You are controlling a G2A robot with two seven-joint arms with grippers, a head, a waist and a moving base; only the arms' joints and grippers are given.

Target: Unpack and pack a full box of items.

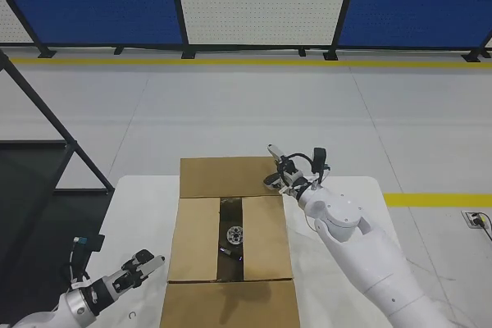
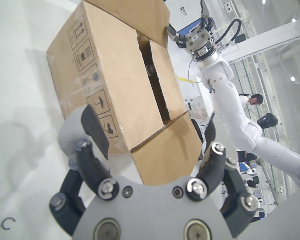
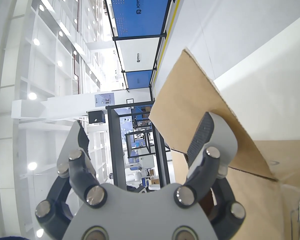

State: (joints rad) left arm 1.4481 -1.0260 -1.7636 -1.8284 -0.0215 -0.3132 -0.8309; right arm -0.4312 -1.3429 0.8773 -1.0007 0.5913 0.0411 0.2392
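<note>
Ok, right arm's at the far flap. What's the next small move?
Probably close the right gripper on the corner of the far flap, to fold it back: its jaws stand open, one finger lies against the flap, and the side flaps leave just a slot over the items.
</note>
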